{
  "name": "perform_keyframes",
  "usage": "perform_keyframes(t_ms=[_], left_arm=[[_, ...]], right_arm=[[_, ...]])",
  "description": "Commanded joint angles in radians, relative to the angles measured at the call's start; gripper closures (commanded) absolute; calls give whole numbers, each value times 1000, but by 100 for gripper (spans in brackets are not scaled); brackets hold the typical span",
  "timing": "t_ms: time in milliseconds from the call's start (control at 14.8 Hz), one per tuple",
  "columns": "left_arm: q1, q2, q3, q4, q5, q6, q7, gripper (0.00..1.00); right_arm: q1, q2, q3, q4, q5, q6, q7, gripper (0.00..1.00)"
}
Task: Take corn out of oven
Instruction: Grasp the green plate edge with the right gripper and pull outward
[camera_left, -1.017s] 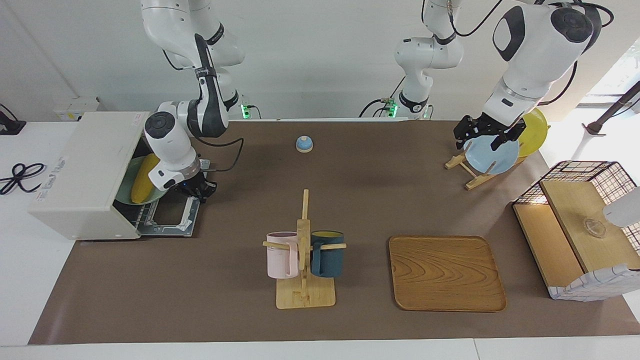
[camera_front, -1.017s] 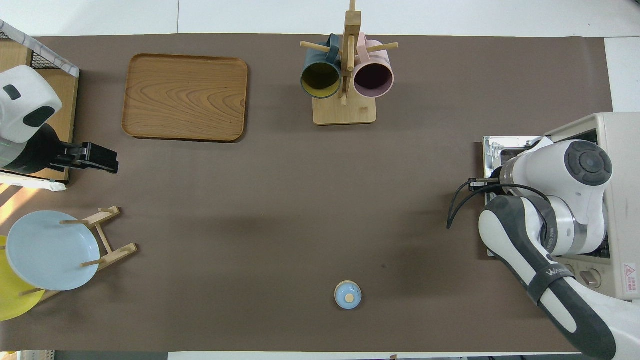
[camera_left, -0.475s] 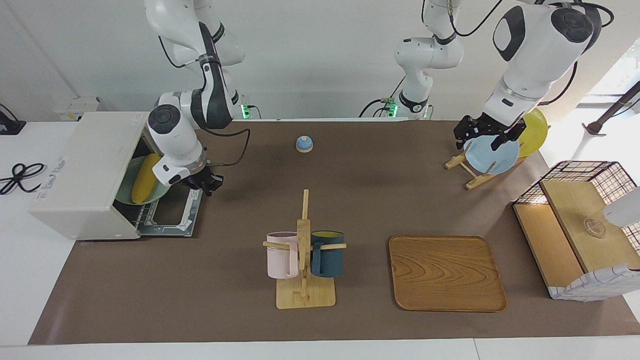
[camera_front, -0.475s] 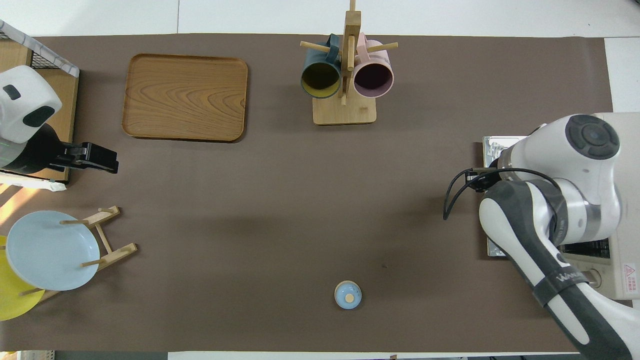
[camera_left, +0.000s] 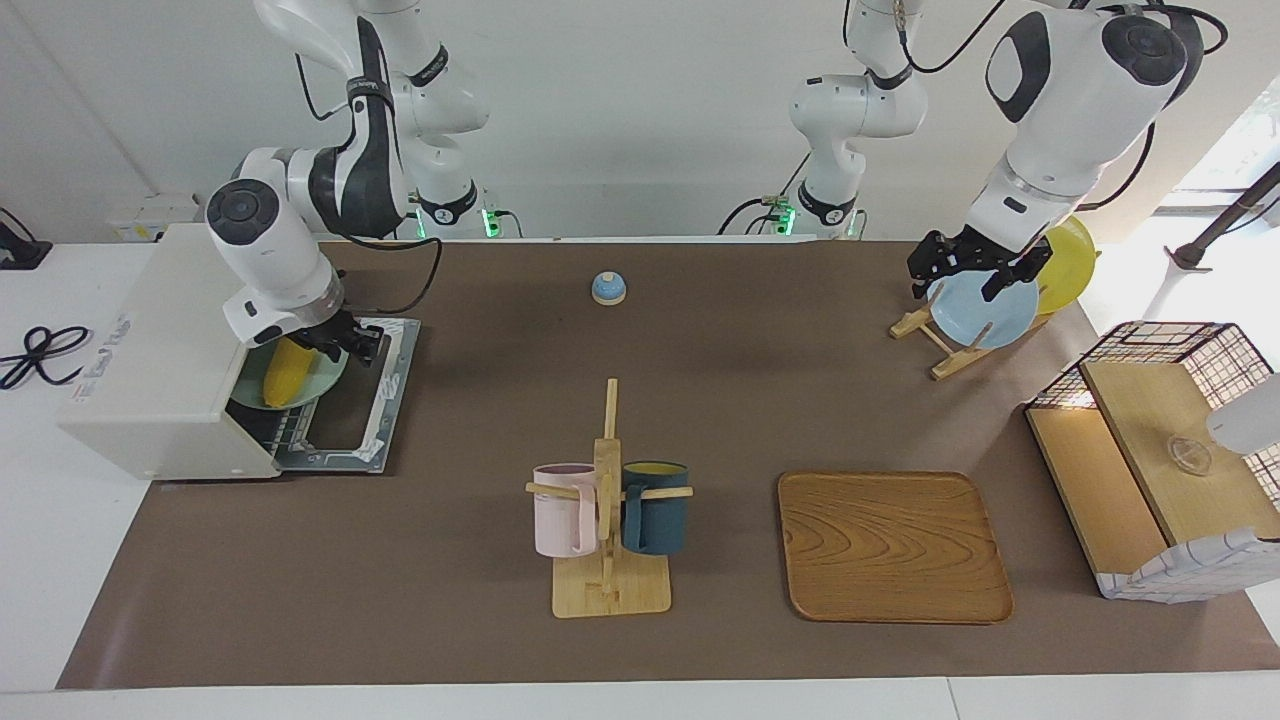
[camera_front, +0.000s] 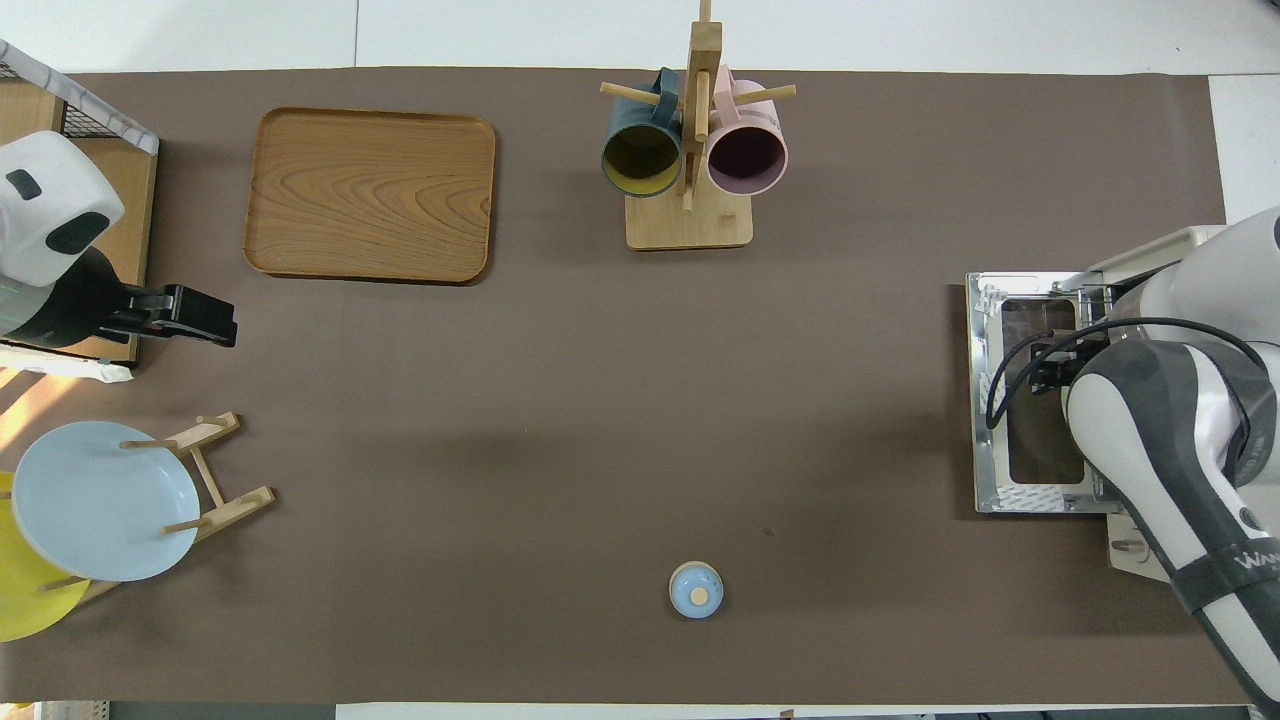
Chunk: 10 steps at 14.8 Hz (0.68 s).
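Note:
The white oven (camera_left: 150, 350) stands at the right arm's end of the table with its door (camera_left: 372, 400) dropped flat. The yellow corn (camera_left: 283, 372) lies on a green plate (camera_left: 322, 385) on the rack inside the oven mouth. My right gripper (camera_left: 352, 345) hangs at the oven mouth, just over the corn's upper end, which it covers. In the overhead view the right gripper (camera_front: 1050, 370) is over the open door (camera_front: 1000, 400) beside the oven (camera_front: 1190, 250), and the corn is hidden. My left gripper (camera_left: 962, 272) waits in the air beside the plate rack; it also shows in the overhead view (camera_front: 205, 318).
A mug rack (camera_left: 608, 520) with a pink and a dark blue mug stands mid-table. A wooden tray (camera_left: 893, 545) lies beside it. A blue and a yellow plate stand in a rack (camera_left: 985, 310). A wire-and-wood basket box (camera_left: 1160, 460) and a small blue bell (camera_left: 608, 288) are also there.
My right gripper has risen from the outer edge of the open door and moved in to the oven mouth, over the corn. The left arm has not moved.

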<state>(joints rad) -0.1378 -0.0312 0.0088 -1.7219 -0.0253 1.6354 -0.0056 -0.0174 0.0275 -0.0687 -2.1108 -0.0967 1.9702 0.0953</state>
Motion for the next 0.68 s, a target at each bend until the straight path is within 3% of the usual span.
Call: perform_keyframes(t_ms=[0, 136, 271, 339, 475, 610], left_arm=[[1, -26, 0, -24, 21, 11, 2, 0], [1, -26, 0, -24, 21, 11, 2, 0], [0, -26, 0, -24, 21, 11, 2, 0], [0, -26, 0, -24, 21, 12, 2, 0], [1, -26, 0, -24, 21, 11, 1, 0], [1, -26, 0, -24, 21, 1, 2, 0]], right_arm=[[-38, -32, 6, -69, -9, 64, -60, 53], [-46, -43, 6, -106, -9, 103, -81, 57], [-53, -47, 6, -120, -9, 119, -92, 67], [-58, -47, 7, -124, -9, 124, -94, 74], [-58, -57, 7, -147, -9, 145, -94, 100], [-43, -55, 9, -138, -11, 131, -117, 100]])
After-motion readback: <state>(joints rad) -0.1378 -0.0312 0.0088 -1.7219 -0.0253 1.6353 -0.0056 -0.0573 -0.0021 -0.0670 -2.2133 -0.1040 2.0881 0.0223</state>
